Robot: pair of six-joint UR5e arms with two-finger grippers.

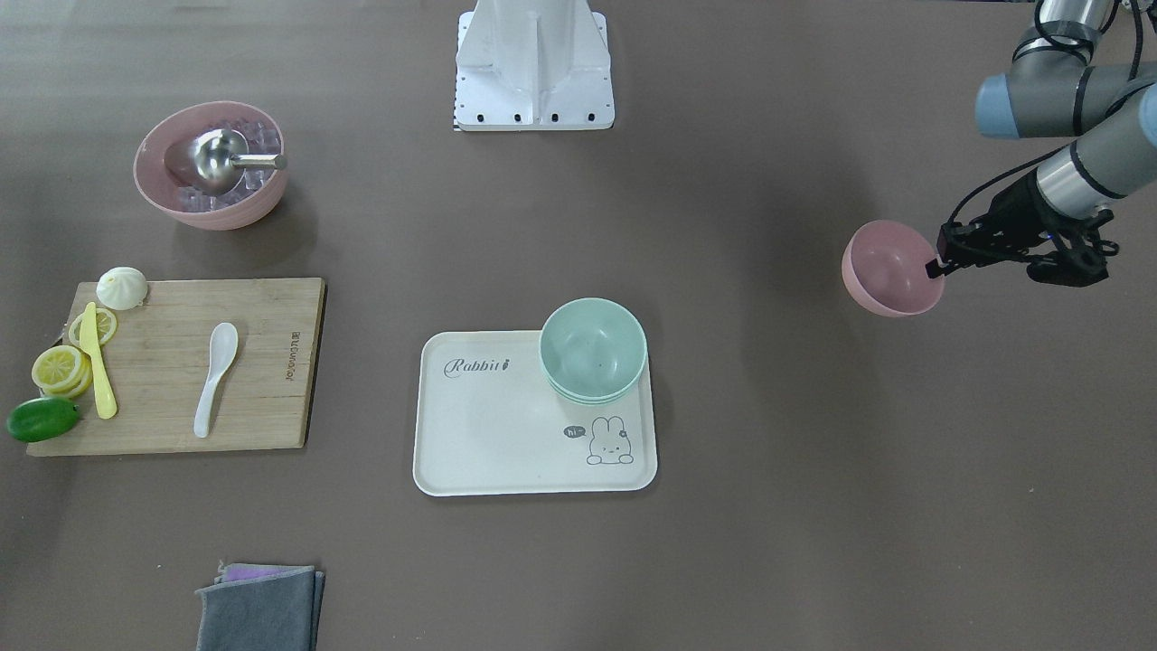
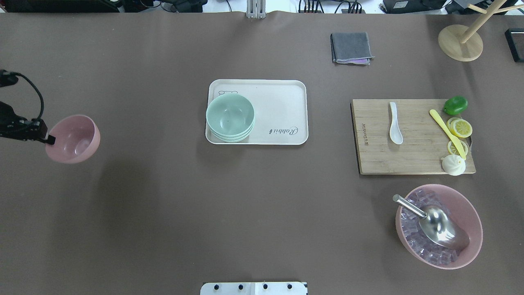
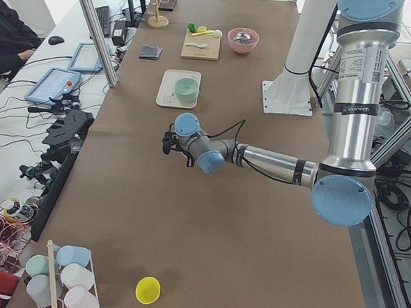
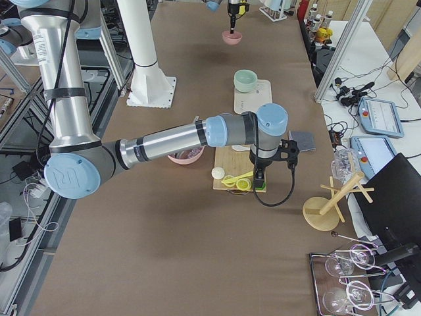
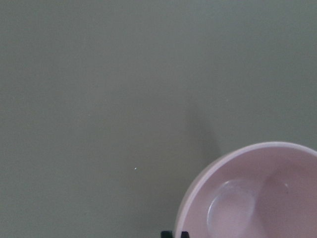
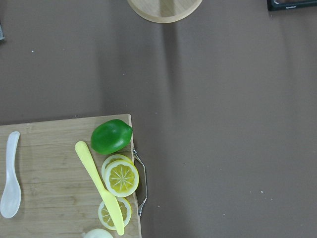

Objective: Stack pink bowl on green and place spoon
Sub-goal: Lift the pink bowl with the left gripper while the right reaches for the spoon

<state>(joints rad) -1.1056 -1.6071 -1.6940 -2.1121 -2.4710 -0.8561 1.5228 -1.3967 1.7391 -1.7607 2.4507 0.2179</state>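
Observation:
The small pink bowl is at the table's far left end, tilted and held a little above the table. My left gripper is shut on its rim; the left wrist view shows the bowl with its shadow beside it. The mint-green bowls sit nested on a corner of the cream tray. The white spoon lies on the wooden cutting board. My right gripper hangs above the board's lime end; I cannot tell whether it is open.
A larger pink bowl with ice cubes and a steel scoop stands near the board. On the board lie a yellow knife, lemon slices, a lime and a white bun. A folded grey cloth and a wooden stand are at the far edge.

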